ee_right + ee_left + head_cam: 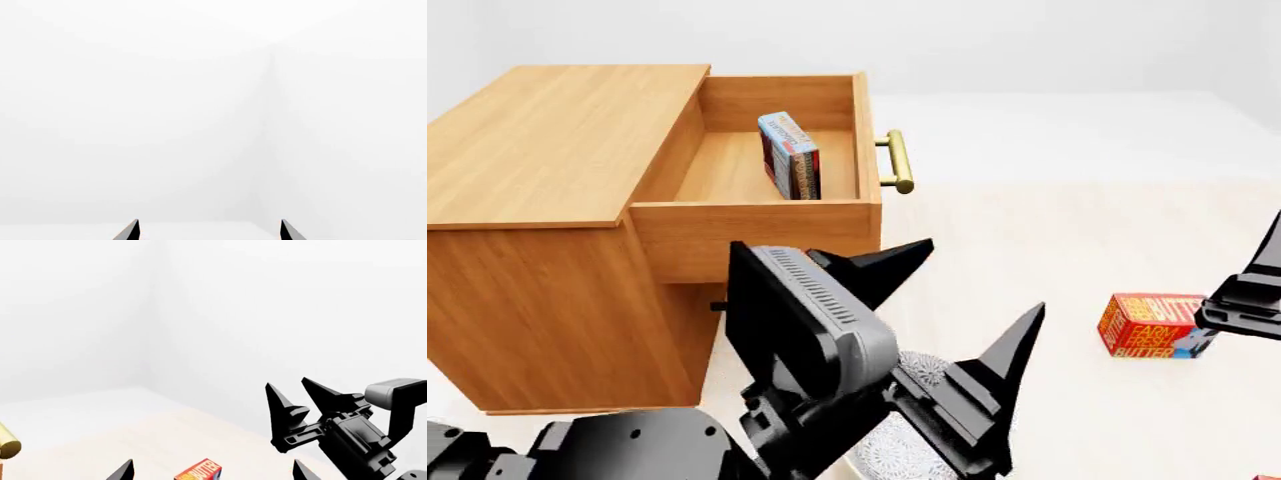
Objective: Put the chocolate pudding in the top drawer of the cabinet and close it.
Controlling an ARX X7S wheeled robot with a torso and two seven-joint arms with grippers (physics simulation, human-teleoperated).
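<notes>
Upright, blue-printed chocolate pudding (790, 155)

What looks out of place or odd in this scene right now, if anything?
The top drawer of the cabinet hangs wide open, with the chocolate pudding standing on edge inside it rather than lying flat. A butter box lies on the floor away from the cabinet. Nothing looks spilled or damaged.
</notes>
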